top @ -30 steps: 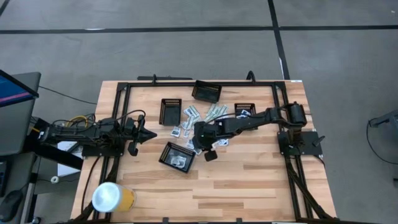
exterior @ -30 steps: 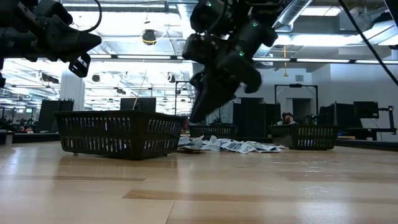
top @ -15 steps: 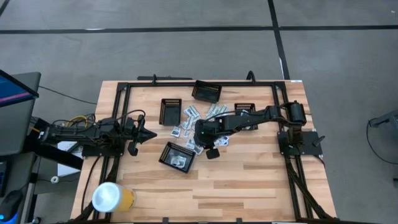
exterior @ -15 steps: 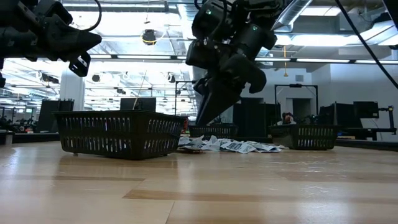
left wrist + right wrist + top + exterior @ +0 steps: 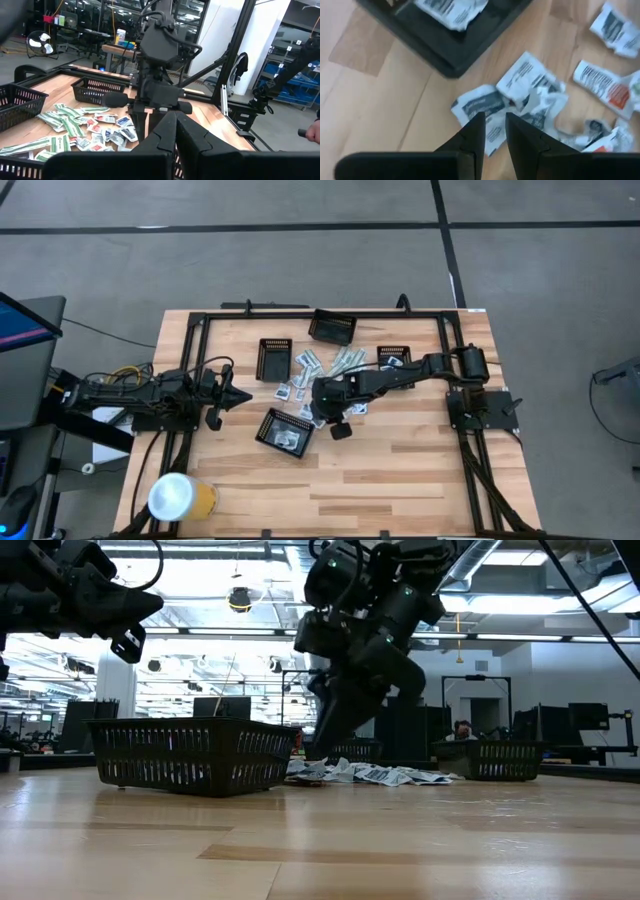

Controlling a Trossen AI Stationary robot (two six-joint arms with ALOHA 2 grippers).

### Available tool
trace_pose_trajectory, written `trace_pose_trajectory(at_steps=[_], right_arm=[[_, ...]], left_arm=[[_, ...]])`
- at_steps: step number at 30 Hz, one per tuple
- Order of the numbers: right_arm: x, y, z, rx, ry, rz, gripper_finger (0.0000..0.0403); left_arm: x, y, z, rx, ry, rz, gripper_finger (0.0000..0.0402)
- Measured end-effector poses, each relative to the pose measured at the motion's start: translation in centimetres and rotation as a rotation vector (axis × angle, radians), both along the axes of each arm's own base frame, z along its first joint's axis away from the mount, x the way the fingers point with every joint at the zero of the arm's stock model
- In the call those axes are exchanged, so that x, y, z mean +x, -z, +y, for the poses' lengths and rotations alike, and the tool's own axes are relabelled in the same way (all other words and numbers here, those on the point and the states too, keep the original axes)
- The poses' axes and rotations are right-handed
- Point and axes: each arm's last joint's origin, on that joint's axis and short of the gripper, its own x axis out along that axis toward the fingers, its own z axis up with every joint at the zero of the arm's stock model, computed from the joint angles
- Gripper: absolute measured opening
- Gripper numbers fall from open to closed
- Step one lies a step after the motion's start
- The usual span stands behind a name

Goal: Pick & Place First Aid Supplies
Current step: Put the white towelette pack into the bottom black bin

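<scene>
The first aid supplies (image 5: 322,370) lie in a loose spread on the wood table's middle: white sachets with blue or red marks and pale green strips (image 5: 65,125). A few white packets (image 5: 288,440) lie in the near black mesh tray (image 5: 272,423). My right gripper (image 5: 495,127) points steeply down at the near edge of the spread, next to that tray's corner. Its fingers stand a narrow gap apart just above a white sachet (image 5: 480,106), with nothing between them. My left gripper (image 5: 245,396) waits shut and raised at the table's left.
Three more black mesh trays stand at the far side (image 5: 274,358), (image 5: 333,328), (image 5: 394,356). A yellow and white cup (image 5: 180,497) sits at the near left corner. A black frame (image 5: 300,314) rims the table. Bare wood lies along the near edge.
My right gripper has dipped a little toward the spread of packets; the gap between its fingers looks the same. The packets have stayed where they were.
</scene>
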Motion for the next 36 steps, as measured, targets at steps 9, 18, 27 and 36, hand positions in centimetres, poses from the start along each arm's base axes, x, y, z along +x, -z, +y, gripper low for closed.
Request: trace_pose_trajectory(at_steps=[9,18,27,36], right_arm=[[0.1,0.4,-0.3,-0.008,-0.004,0.011,0.0069],[-0.1,0.6,-1.1,-0.013,0.005,0.036,0.0069],[-0.1,0.5,-1.4,-0.023,-0.003,0.032,0.0069],[-0.1,0.5,-2.1,-0.031,-0.015,0.029,0.0069]], left_arm=[[0.0,0.0,0.0,0.000,0.000,-0.001,0.0008],[0.0,0.0,0.0,0.000,0.000,-0.001,0.0008],[0.0,0.0,0.0,0.000,0.000,0.000,0.0008],[0.0,0.0,0.0,0.000,0.000,0.000,0.0008]])
